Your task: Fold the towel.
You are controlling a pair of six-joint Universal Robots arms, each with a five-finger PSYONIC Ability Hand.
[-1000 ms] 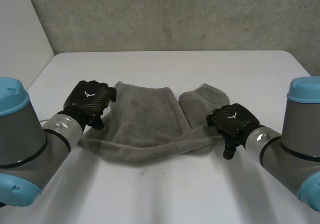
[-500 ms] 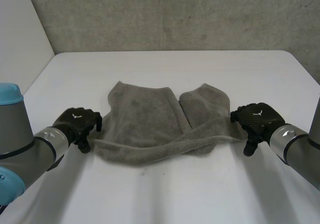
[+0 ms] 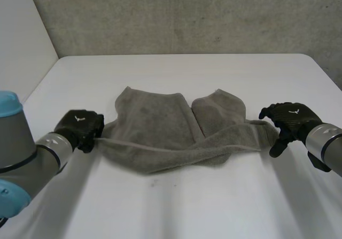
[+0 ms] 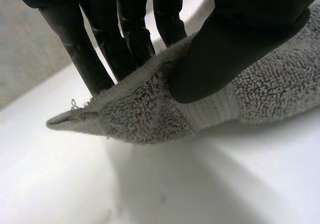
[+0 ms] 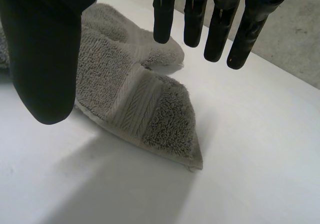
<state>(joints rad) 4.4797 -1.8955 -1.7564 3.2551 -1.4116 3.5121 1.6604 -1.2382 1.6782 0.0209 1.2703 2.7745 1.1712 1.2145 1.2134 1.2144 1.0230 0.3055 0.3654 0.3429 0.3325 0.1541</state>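
My left hand [image 3: 79, 128] sits at the left near corner of the towel [image 3: 160, 124] and pinches it. In the left wrist view my thumb presses down on the woven band along the edge, and my fingers [image 4: 95, 48] stand straight behind the cloth, so the corner is clamped between them. Its tip pokes out past my fingers and looks a little raised off the table [image 3: 187, 207]. The grey towel lies rumpled between my two hands. Its far part rests in two flat lobes with a crease between them, and its near edge is drawn into one long ridge running from my left hand towards my right. My right hand [image 3: 288, 120] is at the towel's right near corner and holds nothing. In the right wrist view my fingers [image 5: 220, 28] hang straight and spread apart above the cloth, clear of it, and the corner is bunched up in a raised fold under my palm. My thumb hangs beside that corner; I cannot tell whether it touches the cloth.
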